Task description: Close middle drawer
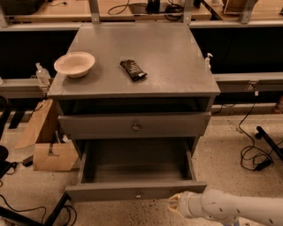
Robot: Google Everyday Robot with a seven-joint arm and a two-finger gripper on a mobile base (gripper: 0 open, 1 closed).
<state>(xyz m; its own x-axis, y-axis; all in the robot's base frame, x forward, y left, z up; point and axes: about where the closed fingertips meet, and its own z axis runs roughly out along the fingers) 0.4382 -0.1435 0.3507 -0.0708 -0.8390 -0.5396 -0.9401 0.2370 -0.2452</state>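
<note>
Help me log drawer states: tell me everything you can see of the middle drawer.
The middle drawer is pulled far out of the grey cabinet, below the taller-fronted drawer. It looks like grey metal: a wide, deep tray with a low flat front and a small round centre knob. It sits level; nothing shows inside. The gripper is low by the front's right end; contact cannot be told.

I see speckled pale floor (221, 145) all round grey cabinet (146, 48). Cardboard box (46, 145) on floor left of it, flaps loose. Black cables (253, 152) trail over floor at right. Behind: long wooden workbench (53, 9), dark gap below, grey rail (247, 80) running across. Light dim, warm. Claw (173, 204) low at bottom edge, right of centre.
</note>
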